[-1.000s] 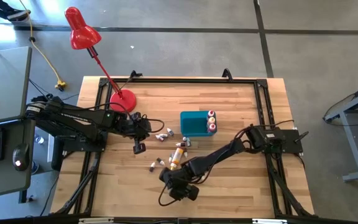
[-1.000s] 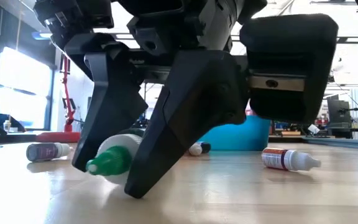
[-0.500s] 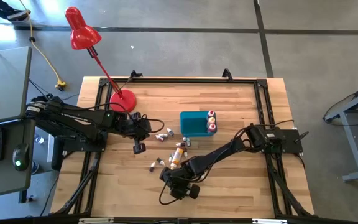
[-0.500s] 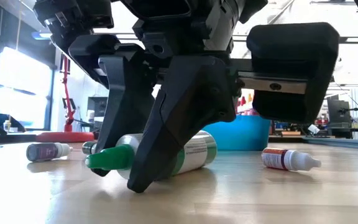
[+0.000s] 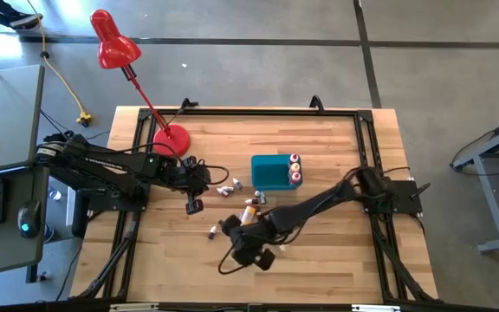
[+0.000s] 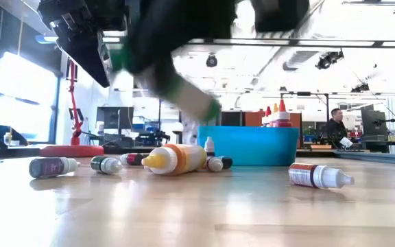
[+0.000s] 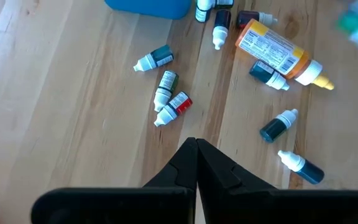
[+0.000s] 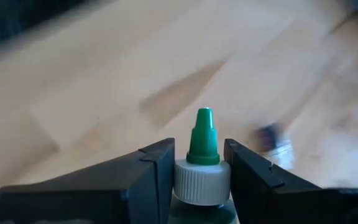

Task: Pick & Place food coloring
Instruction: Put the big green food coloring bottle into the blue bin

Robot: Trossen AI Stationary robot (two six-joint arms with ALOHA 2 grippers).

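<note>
While a few bottles stand in the blue bin (image 5: 271, 172), right gripper (image 8: 202, 163) clamps a green-tipped bottle (image 8: 202, 152) above the table; left gripper (image 7: 196, 163) closed, idle at left. Most bottles (image 7: 169, 99) remain scattered.

The right tool (image 8: 199, 163) lifted the green-tipped bottle (image 8: 202, 146) up off the surface (image 6: 197, 213). It moved a little toward 12 o'clock, holding the bottle tight between its fingers (image 8: 148, 171).

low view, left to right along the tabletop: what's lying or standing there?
Grey-capped small bottle → dark small bottle → yellow-tipped orange bottle → blue bin → red-labelled bottle. The right gripper, jaws shut on the green-tipped bottle, is blurred above them.
</note>
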